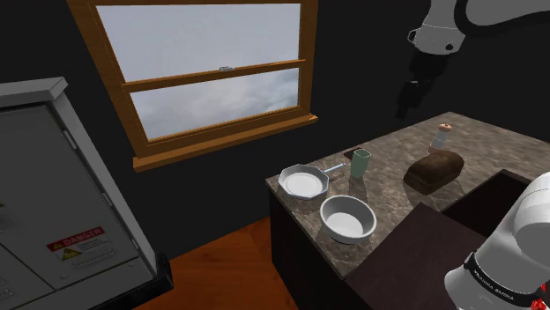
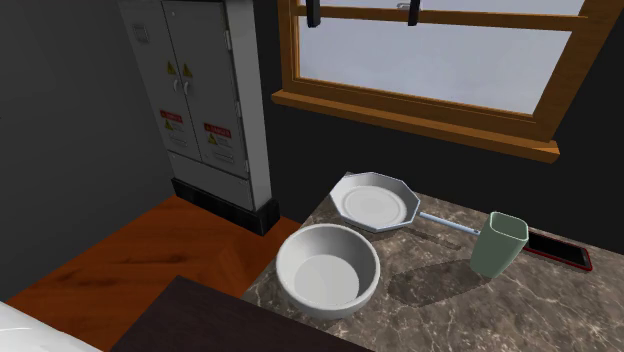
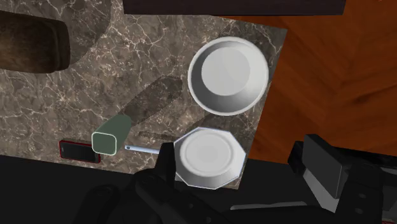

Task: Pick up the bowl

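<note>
Jaws stand apart: in the second exterior view we see the gripper hanging high before the window, its two black fingers well separated and clasping nothing. It hangs well above the brown marbled counter.

We find the bowl on that counter, near the corner by the wooden floor. It is white, round, upright and empty. Just beside it, on the window side, sits a white octagonal dish, also empty; in the wrist view we make out a narrow strip of counter between the two. A thin pale handle runs from the dish toward a pale green cup with a squarish mouth, which stands upright and looks empty from above. A dark phone with a red edge lies flat just behind the cup.

Farther along the counter we see a dark brown loaf and, near it, a small bottle. A grey cabinet with warning labels stands against the wall.
</note>
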Tool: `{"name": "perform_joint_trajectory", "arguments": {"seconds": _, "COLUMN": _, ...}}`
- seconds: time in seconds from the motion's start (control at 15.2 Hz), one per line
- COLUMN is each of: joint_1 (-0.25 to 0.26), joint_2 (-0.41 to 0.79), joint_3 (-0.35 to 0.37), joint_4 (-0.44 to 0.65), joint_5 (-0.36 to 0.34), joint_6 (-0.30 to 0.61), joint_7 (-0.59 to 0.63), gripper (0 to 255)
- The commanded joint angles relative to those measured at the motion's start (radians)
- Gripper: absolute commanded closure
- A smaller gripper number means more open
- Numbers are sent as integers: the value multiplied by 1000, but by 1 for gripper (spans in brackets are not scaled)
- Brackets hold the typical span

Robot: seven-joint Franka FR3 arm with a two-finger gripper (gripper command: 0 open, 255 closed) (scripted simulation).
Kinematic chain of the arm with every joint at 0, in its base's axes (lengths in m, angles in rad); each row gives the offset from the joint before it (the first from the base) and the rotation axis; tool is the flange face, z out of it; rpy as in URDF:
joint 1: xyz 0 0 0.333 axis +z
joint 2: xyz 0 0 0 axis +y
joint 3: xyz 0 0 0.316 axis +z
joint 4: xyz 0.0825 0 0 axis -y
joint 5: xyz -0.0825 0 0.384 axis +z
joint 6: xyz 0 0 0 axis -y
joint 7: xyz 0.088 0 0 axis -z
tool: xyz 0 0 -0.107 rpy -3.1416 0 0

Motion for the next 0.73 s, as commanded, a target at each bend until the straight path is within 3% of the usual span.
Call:
{"name": "perform_joint_trajectory", "arguments": {"seconds": 0.0, "joint_1": 0, "joint_2": 0, "joint_3": 0, "joint_4": 0, "joint_5": 0, "joint_6": 0, "joint_7": 0, "gripper": 0}}
{"name": "perform_joint_trajectory", "arguments": {"seconds": 0.66, "joint_1": 33, "joint_2": 90, "joint_3": 88, "joint_4": -254, "joint_5": 15, "joint_6": 324, "joint_7": 119, "gripper": 0}}
